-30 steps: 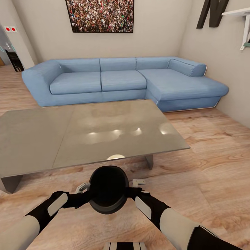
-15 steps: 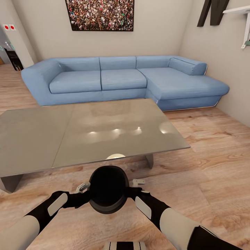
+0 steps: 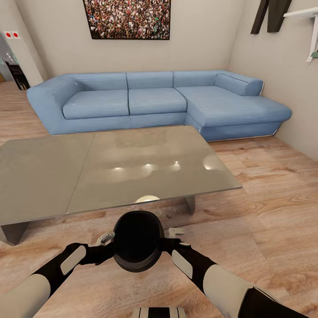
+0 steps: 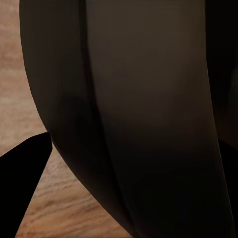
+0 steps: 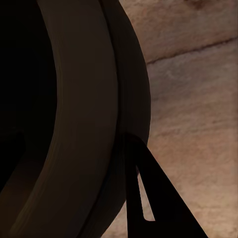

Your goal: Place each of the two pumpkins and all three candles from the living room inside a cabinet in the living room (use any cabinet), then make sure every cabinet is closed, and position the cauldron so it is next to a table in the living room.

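Note:
The matte black cauldron (image 3: 138, 240) hangs just above the wood floor, right in front of my trunk, with its wide mouth facing up. My left gripper (image 3: 107, 240) clamps its left side and my right gripper (image 3: 173, 236) its right side. Its dark wall (image 4: 148, 109) looms close in the left wrist view, beside one black finger (image 4: 22, 193). In the right wrist view, the rim (image 5: 74, 124) passes by a finger (image 5: 153, 198) lying against the outer wall. The glossy grey table (image 3: 110, 168) stands a short way beyond the cauldron. Pumpkins, candles and cabinet are out of view.
A blue corner sofa (image 3: 154, 101) runs along the far wall behind the table. A large picture (image 3: 128, 20) hangs above it. A white shelf (image 3: 304, 17) juts from the right wall. Wood floor (image 3: 265, 221) stretches to the right of the table.
The whole picture has shifted very slightly, so the camera has moved a touch. The cauldron and both arms hold the same pose.

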Available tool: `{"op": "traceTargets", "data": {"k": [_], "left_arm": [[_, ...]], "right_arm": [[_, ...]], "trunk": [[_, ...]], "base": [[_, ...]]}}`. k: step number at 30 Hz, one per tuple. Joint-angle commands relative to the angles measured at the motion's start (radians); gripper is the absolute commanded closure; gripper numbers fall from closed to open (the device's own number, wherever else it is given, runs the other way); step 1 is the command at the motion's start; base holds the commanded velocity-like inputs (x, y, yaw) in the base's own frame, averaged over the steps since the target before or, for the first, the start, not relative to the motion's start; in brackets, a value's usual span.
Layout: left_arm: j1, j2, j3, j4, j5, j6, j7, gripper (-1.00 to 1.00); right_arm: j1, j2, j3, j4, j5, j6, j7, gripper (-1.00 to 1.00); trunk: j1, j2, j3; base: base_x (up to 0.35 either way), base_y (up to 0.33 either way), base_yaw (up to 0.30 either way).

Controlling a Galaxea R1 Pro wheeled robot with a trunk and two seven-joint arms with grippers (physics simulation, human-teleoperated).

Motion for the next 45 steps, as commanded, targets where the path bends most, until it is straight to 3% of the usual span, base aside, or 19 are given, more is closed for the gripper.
{"op": "traceTargets", "data": {"k": [1,9,10,11,12,30,45], "left_arm": [[-0.001,0.001,-0.002,0.000,0.001,0.000,-0.003,1.00],[-0.001,0.000,-0.002,0.000,-0.001,0.001,-0.003,1.00],[-0.001,0.000,-0.002,0.000,-0.001,0.001,-0.003,1.00],[-0.001,0.000,-0.002,0.000,-0.002,0.000,-0.003,1.00],[-0.001,0.000,-0.002,0.000,-0.002,0.001,-0.003,-1.00],[-0.001,0.001,-0.002,0.000,0.002,0.001,-0.003,-1.00],[-0.001,-0.001,-0.005,0.011,0.001,0.005,0.000,-1.00]], "right_arm": [[-0.001,0.000,0.014,-0.014,-0.012,0.002,0.042,1.00],[-0.001,0.000,0.015,-0.014,-0.012,0.004,0.042,1.00],[-0.001,0.000,0.015,-0.014,-0.013,0.006,0.041,-1.00],[-0.001,0.000,0.015,-0.014,-0.013,0.007,0.041,-1.00],[-0.001,0.000,0.015,-0.014,-0.013,0.008,0.041,-1.00],[0.000,0.000,0.015,-0.014,-0.013,0.010,0.040,-1.00],[-0.001,0.000,0.014,-0.014,-0.013,0.010,0.040,-1.00]], "trunk": [[0.000,0.000,-0.001],[0.000,0.000,-0.001],[0.000,0.000,-0.001],[0.000,0.000,-0.001],[0.000,0.000,-0.001],[0.000,0.000,-0.001],[-0.007,0.003,0.057]], "base": [[0.000,0.000,0.000],[0.000,0.000,0.000],[0.000,0.000,0.000],[0.000,0.000,0.000],[0.000,0.000,0.000],[0.000,0.000,0.000],[-0.016,0.000,0.000]]}}
